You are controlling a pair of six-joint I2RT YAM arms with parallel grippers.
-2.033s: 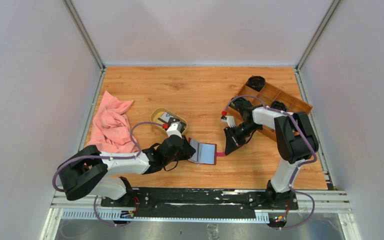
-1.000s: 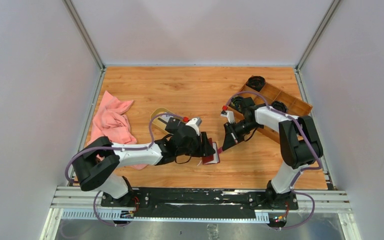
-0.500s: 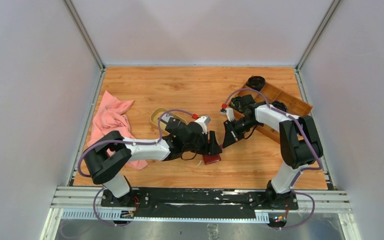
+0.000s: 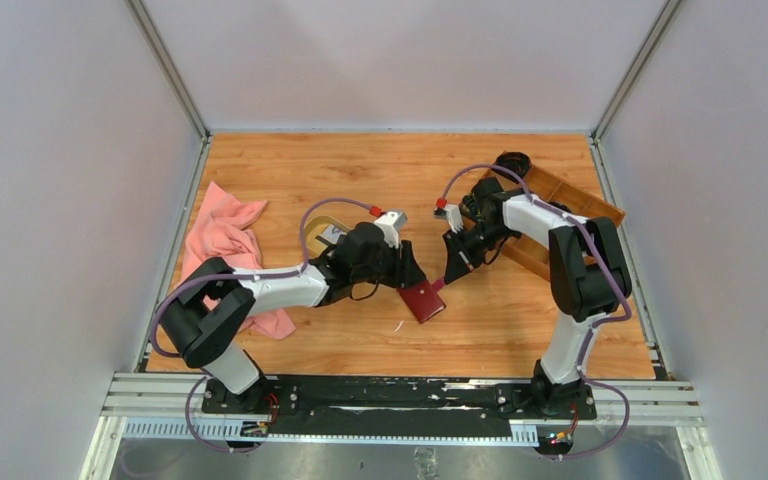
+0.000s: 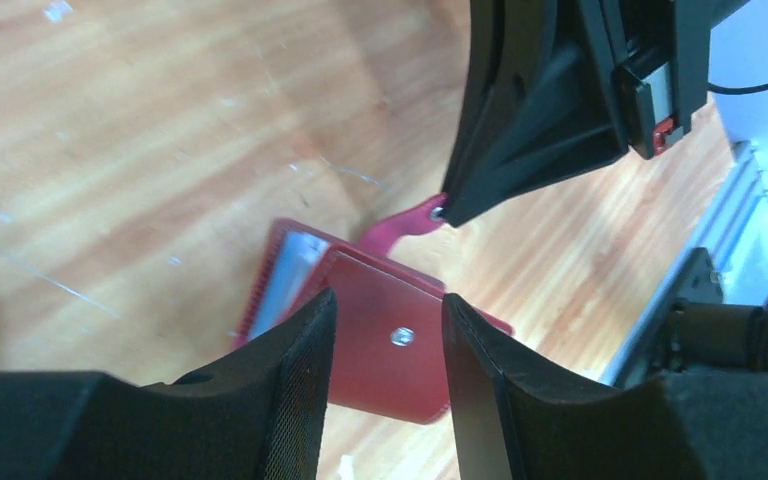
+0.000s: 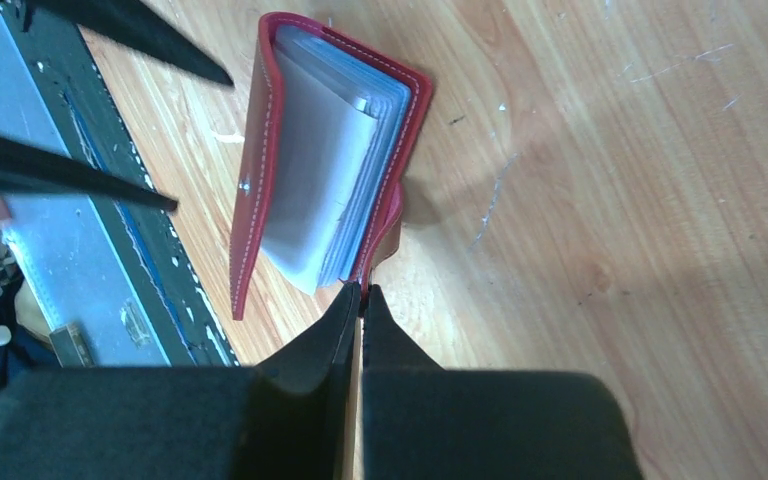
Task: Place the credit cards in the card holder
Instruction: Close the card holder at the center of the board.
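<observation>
The dark red card holder [image 4: 424,300] lies near the table's middle, folded almost shut with its red cover up. Grey pockets show at its open edge in the right wrist view [image 6: 330,170]. My right gripper [image 4: 449,277] is shut on the holder's snap tab [image 6: 385,235], and its tips [image 6: 362,290] pinch the tab at the table. My left gripper [image 4: 410,277] is open and empty, just above the holder's cover [image 5: 380,345]. Pale and dark cards [image 4: 332,236] lie in the oval tan dish [image 4: 312,226], partly hidden by my left arm.
A pink cloth [image 4: 222,252] lies at the left. A brown wooden compartment tray [image 4: 560,200] with dark round items stands at the back right, behind my right arm. A small white scrap [image 4: 397,325] lies in front of the holder.
The holder lay open with grey pockets up; now it is folded over, red cover up. My left gripper swung right across it, then drew back a little. My right gripper kept hold of the tab.
</observation>
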